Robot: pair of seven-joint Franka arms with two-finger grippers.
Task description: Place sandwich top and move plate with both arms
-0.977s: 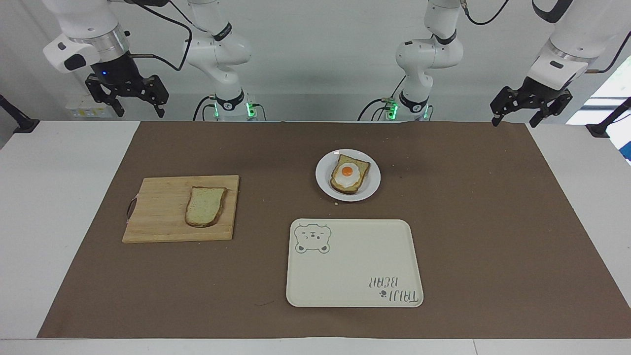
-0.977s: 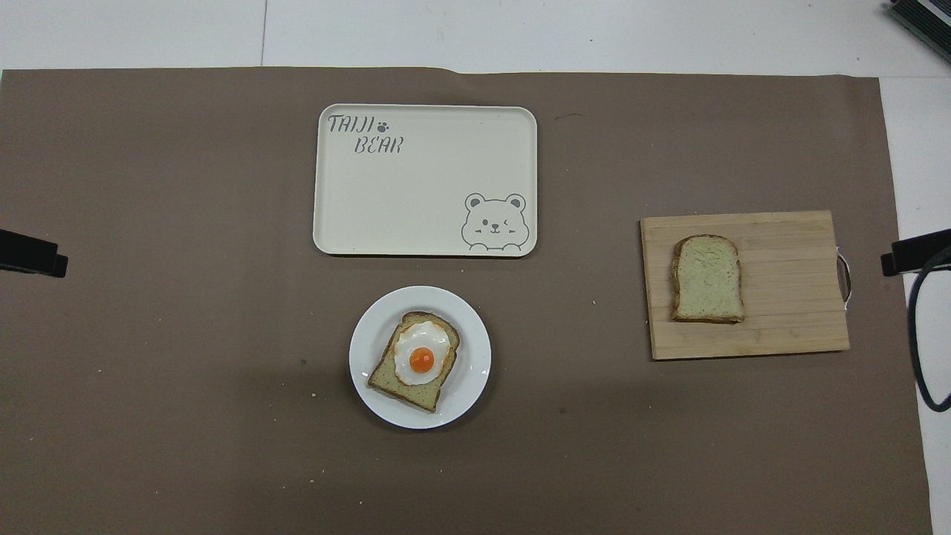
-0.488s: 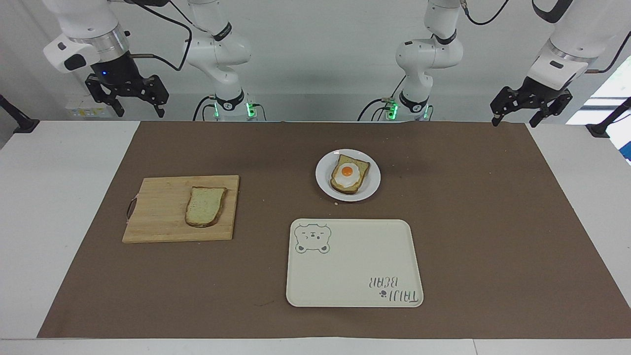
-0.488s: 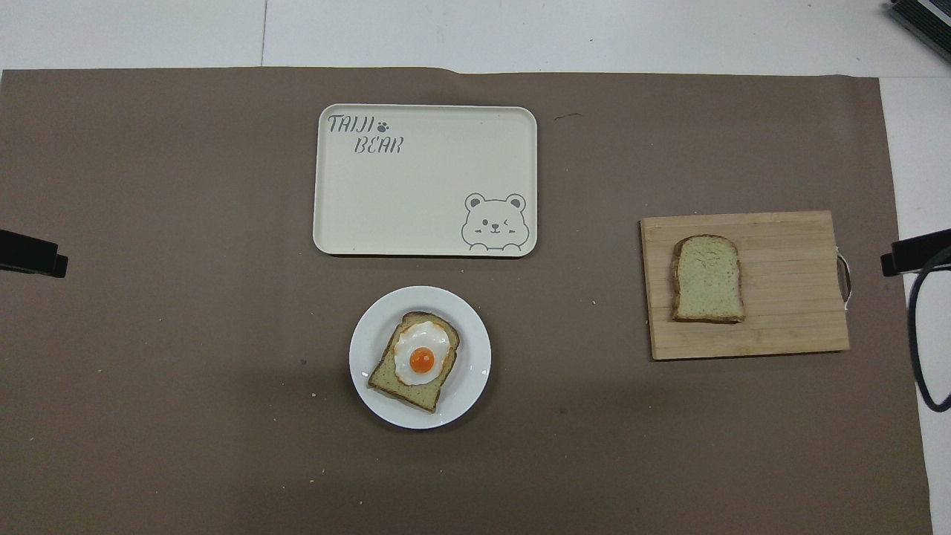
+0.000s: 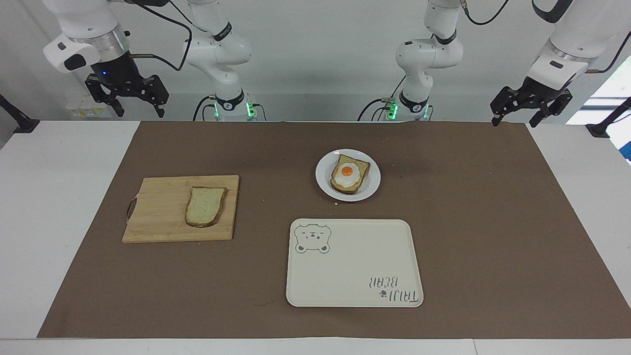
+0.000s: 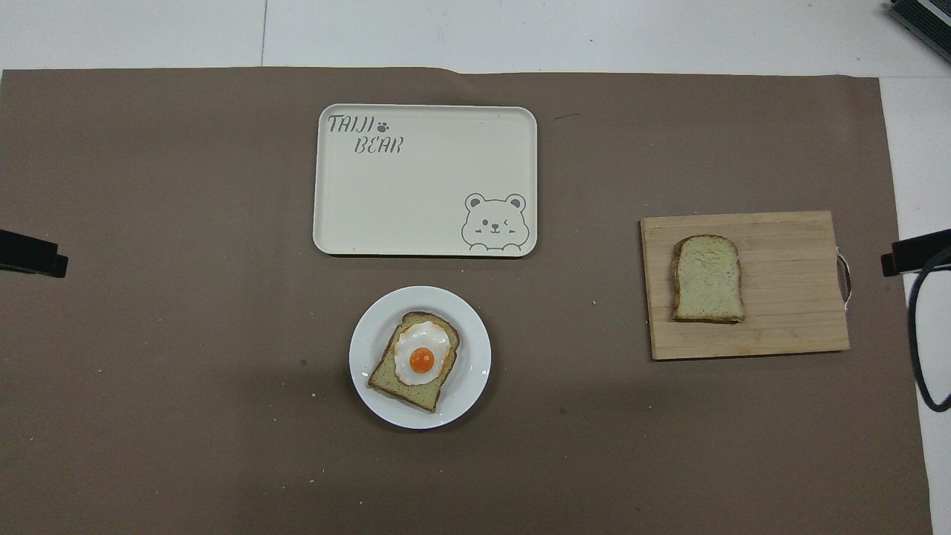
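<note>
- Plain tan speckled bread slice (image 5: 205,206) flat on wooden cutting board (image 5: 157,209), mid-left of facing frame.
- Small round white plate (image 5: 370,186) centre, bearing egg-topped bread slice (image 5: 349,173); cream rectangular bear tray (image 5: 352,266) just below.
- Right gripper (image 5: 127,98) upper left, left gripper (image 5: 528,109) upper right: both raised, fingers spread, holding nothing.
</note>
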